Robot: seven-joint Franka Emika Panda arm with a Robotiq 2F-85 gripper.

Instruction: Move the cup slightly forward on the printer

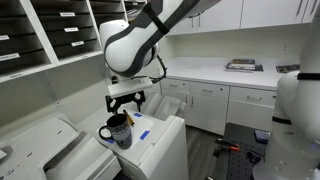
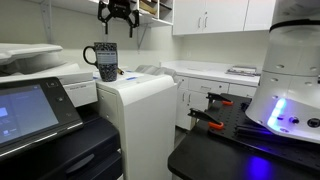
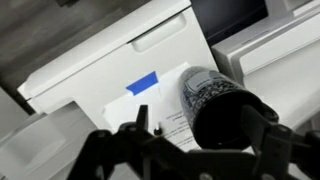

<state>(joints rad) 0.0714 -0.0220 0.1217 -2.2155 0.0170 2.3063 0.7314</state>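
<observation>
Wrist view looked straight down past the end effector. Its dark fingers were spread wide and pinching nothing, hanging above the cup with clear air between, which both exterior views backed up.

The cup stood upright on the flat top of the printer, so that top was basically the bench here. It sat close to one edge of the bench, just beside a sheet of paper, with a strip of blue tape a bit further toward the middle. In an exterior view the dark handle stuck out sideways, and something thin seemed to lie just behind the cup.

My guess on handling: a stiff, glazed mug, light enough but slick, and it'd break if it went over the bench edge. I'd pinch it across the body or rim, away from the handle and clear of that stick, and move it slowly.

Way behind, there were just counter cabinets and pigeonhole shelves.
</observation>
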